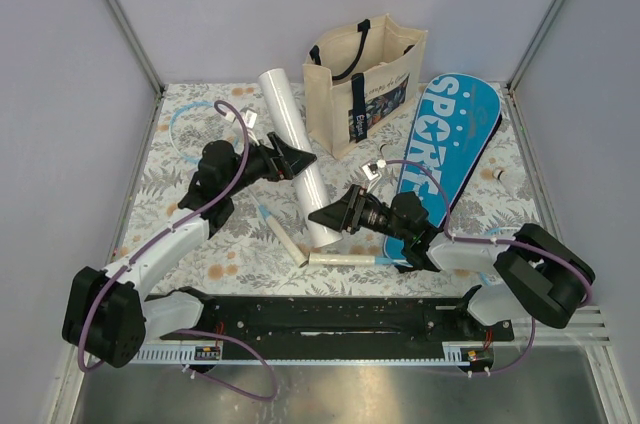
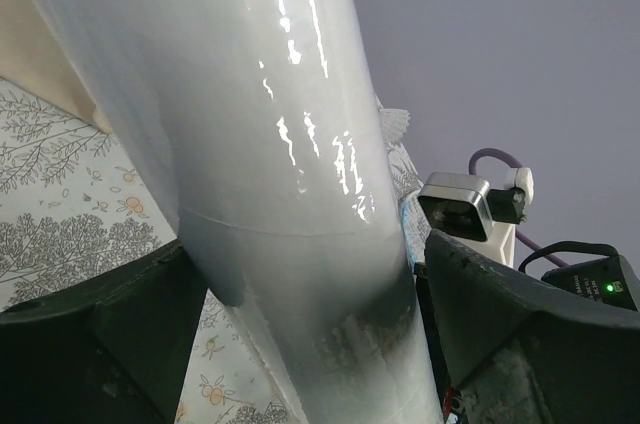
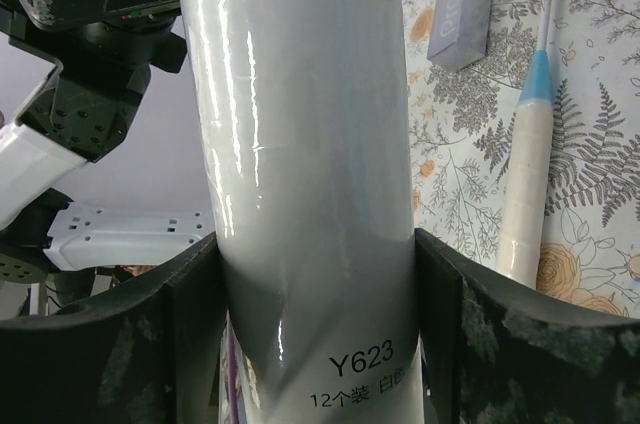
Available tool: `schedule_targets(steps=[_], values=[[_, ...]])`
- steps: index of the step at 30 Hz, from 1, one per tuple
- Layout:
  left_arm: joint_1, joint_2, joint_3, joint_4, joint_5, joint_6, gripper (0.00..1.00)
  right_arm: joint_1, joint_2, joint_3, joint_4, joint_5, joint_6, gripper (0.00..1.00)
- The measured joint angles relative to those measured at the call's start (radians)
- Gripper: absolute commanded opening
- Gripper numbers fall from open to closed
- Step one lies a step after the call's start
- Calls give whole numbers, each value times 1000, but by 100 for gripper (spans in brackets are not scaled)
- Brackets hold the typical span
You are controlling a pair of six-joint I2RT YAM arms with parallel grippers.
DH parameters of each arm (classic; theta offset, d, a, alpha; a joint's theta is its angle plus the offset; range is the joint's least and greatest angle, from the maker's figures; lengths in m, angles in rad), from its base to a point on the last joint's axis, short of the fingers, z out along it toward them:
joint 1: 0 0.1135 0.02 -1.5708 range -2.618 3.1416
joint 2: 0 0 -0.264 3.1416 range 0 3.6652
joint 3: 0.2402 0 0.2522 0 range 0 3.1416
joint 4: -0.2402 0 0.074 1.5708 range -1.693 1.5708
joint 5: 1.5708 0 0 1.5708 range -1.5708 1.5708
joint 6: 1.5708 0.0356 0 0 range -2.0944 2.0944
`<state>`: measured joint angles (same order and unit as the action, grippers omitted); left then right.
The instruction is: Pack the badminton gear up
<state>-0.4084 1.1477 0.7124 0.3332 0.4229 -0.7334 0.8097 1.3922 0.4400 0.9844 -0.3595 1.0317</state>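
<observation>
The long white tube (image 1: 283,112) is held slanted in the air above the floral cloth, from the back left toward the front centre. My left gripper (image 1: 303,159) straddles its middle, jaws open, with a thin gap showing beside the tube (image 2: 280,144) in the left wrist view (image 2: 310,289). My right gripper (image 1: 322,212) is shut on the tube's near end, both pads pressed against the tube (image 3: 300,94) in the right wrist view (image 3: 315,289). Two white racket handles (image 1: 287,241) (image 1: 345,259) lie just in front. The blue "SPORT" case (image 1: 455,139) lies at the right.
A cream tote bag (image 1: 365,79) with navy straps stands upright at the back centre, right beside the tube's far end. A light-blue racket hoop (image 1: 188,129) lies at the back left. Grey walls close in both sides. A racket handle (image 3: 525,204) lies right of the tube.
</observation>
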Motion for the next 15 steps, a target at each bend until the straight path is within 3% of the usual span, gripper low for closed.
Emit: schedule_targets(steps=[4, 9, 13, 15], values=[[0, 0, 0, -26, -7, 8, 91, 2, -3, 0, -24, 0, -13, 53], [0, 2, 0, -35, -11, 8, 81, 2, -4, 0, -33, -1, -23, 54], [1, 11, 0, -34, -8, 3, 68, 2, -5, -2, -40, -1, -28, 63], [1, 12, 0, -33, -8, -1, 63, 2, -5, -2, -43, -2, -32, 75]])
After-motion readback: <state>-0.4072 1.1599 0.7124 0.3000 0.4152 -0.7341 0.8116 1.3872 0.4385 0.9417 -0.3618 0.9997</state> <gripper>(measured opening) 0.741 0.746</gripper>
